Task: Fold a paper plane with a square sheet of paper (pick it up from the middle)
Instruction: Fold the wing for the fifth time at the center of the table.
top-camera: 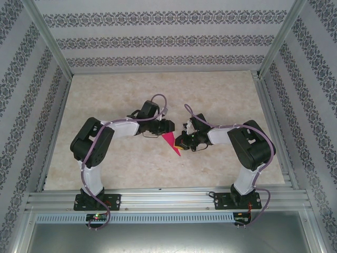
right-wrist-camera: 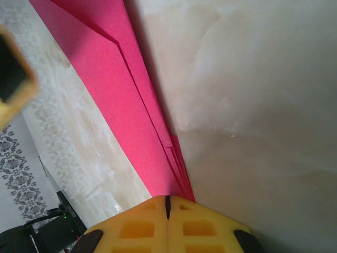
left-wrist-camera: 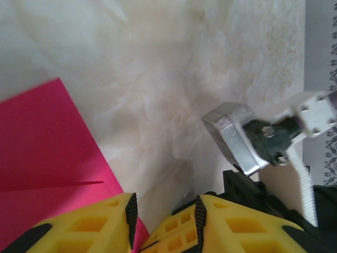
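Brightly and evenly lit from overhead, with only faint shadows on the bench (top-camera: 221, 95) under the arms (top-camera: 95, 142). Washed out toward the upper left in the left wrist view. Crisp on the pink paper (right-wrist-camera: 121, 105), edged by a thin dark shadow. Out of focus on the yellow finger of the left end effector in the right wrist view. Mildly splayed at the corners in the top view.

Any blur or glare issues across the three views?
Top external: even light, sharp; pink paper small in frame. Left wrist: slightly soft, no glare. Right wrist: yellow-black blob top left out of focus; paper folds crisp.
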`<state>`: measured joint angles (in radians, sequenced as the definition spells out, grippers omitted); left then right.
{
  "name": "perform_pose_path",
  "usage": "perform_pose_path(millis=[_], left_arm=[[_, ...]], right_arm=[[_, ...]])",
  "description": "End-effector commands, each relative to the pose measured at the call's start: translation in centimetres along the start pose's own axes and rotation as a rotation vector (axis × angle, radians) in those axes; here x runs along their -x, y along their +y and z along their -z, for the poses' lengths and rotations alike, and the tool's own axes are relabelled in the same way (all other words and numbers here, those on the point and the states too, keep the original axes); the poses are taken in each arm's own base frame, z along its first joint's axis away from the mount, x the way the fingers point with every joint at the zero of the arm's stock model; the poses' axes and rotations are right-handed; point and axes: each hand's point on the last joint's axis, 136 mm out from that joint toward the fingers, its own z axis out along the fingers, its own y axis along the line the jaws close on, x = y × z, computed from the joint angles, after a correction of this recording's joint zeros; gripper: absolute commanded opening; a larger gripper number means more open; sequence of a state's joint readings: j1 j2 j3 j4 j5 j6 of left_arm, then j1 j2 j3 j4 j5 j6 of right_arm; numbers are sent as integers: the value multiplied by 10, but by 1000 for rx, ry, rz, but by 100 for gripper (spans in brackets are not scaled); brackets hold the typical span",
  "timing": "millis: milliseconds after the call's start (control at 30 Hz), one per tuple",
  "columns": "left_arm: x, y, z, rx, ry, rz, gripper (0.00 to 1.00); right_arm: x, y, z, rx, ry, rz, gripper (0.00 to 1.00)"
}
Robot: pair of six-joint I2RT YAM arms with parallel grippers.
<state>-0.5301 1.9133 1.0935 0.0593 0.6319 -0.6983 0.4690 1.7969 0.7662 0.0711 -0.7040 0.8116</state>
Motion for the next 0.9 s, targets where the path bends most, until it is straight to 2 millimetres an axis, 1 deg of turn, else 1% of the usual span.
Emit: perform_pose_path(millis=[0,100,200,267,367,433,500,633,700,767,800,867], left_arm=[[-3,14,-15,43,17,32,34],[-9,35,-19,115,33,66,30],[-15,46,-22,141,51,89,29],[-18,48,-23,147,62,94,29],[-19,49,-23,148,64,92,29],[-19,49,-23,150,70,91,29],[-20,48,-24,149,73,89,29],[-19,48,-24,147,71,94,29],[-19,48,-24,145,71,98,28],[-20,51,-24,151,71,106,28],[-19,51,-24,150,70,108,27],[-19,56,-23,155,64,123,27]], right_arm=[[-27,-49,-9,-164,60,-125,0],[-18,-28,-3,-107,34,-94,1],[-10,-4,5,-48,5,-52,2],[-6,16,8,12,-2,-25,3],[-5,37,7,72,7,7,4],[-4,43,3,74,7,23,4],[0,42,-2,61,6,19,4],[3,24,-15,19,10,-15,4],[0,8,-20,-17,20,-35,5],[-8,-11,-22,-52,37,-56,5],[-12,-17,-22,-62,44,-65,5],[-19,-22,-21,-59,57,-72,6]])
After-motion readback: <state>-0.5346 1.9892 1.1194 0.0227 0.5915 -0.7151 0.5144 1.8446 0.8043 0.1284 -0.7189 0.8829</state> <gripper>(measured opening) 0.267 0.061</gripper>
